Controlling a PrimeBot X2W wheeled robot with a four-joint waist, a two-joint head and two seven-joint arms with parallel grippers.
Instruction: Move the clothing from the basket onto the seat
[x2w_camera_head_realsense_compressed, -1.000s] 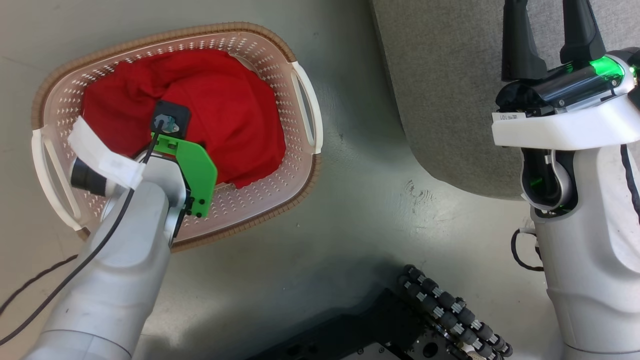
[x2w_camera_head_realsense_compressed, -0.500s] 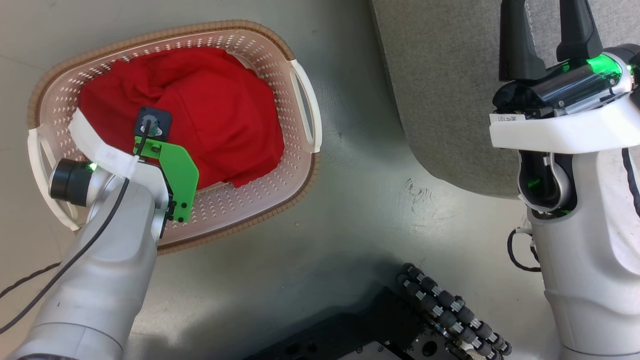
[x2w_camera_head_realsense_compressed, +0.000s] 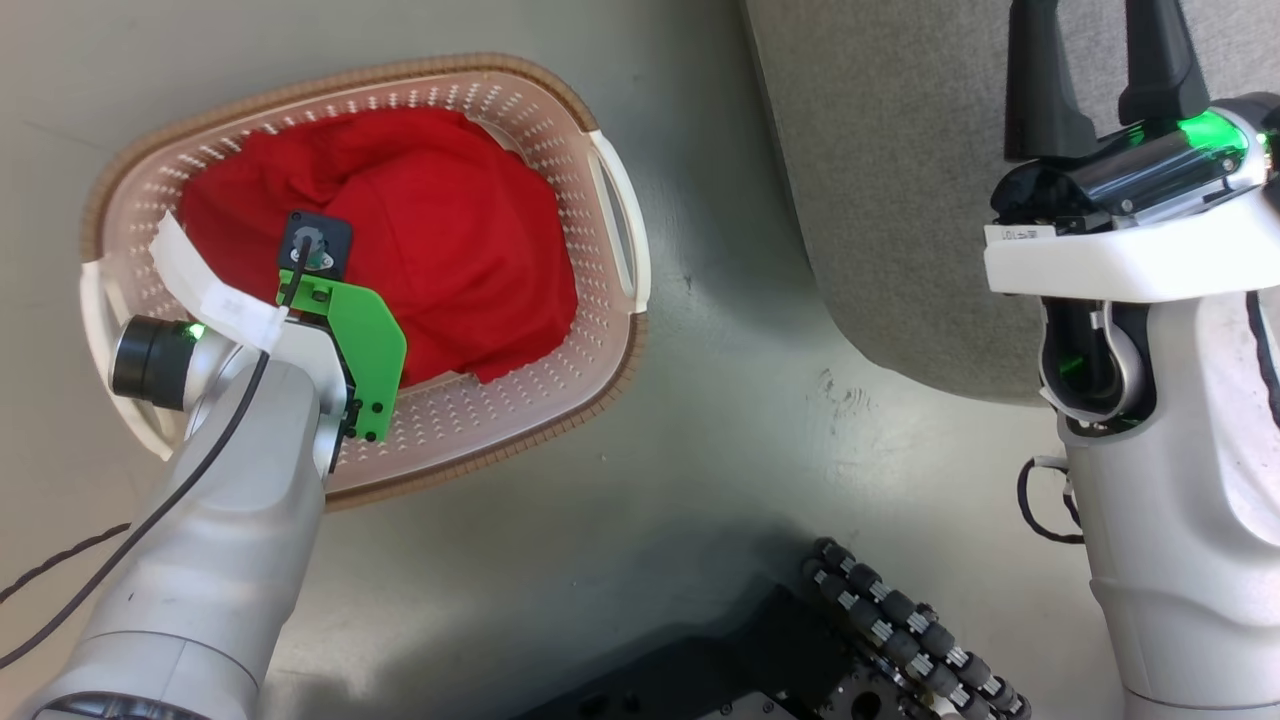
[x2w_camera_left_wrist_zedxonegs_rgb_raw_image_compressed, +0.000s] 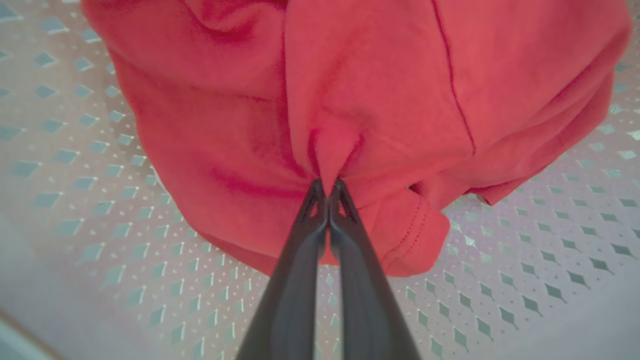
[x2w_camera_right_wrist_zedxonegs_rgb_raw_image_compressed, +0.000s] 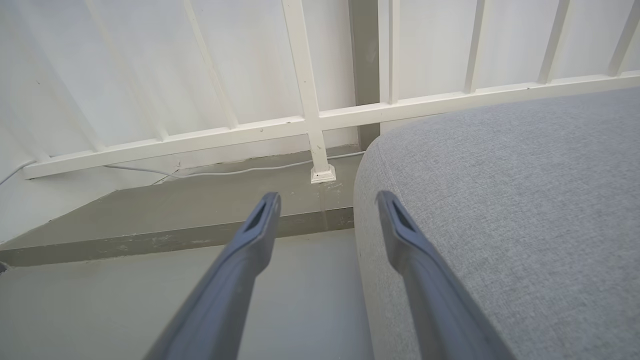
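One big grey seat (x2w_camera_head_realsense_compressed: 900, 200) takes up the upper right of the head view, standing on the floor (x2w_camera_head_realsense_compressed: 700, 470) well apart from the basket (x2w_camera_head_realsense_compressed: 480, 425) at the upper left. All the clothing (x2w_camera_head_realsense_compressed: 460, 230) lies bunched inside the basket, a red heap covering most of its bottom; none of it is on the seat yet. The left gripper (x2w_camera_left_wrist_zedxonegs_rgb_raw_image_compressed: 327, 186) reaches down into the basket, and the left wrist view shows its jaws pressed together with a small peak of red fabric pinched between the tips. The right gripper (x2w_camera_right_wrist_zedxonegs_rgb_raw_image_compressed: 327, 197) hangs beside the seat's corner, jaws spread wide and holding nothing.

The step in hand looks like the lift out of the basket. The pinch takes only a thin fold near the hem, so a slow, straight rise seems wise: it lets the cloth unfurl and shows whether the fold slips. The heap should clear the brown rim (x2w_camera_head_realsense_compressed: 420, 66) fully before the arm swings right, or trailing cloth may snag and drag the light basket along. Releasing well in from the seat's rounded edge would keep the clothing from sliding off.
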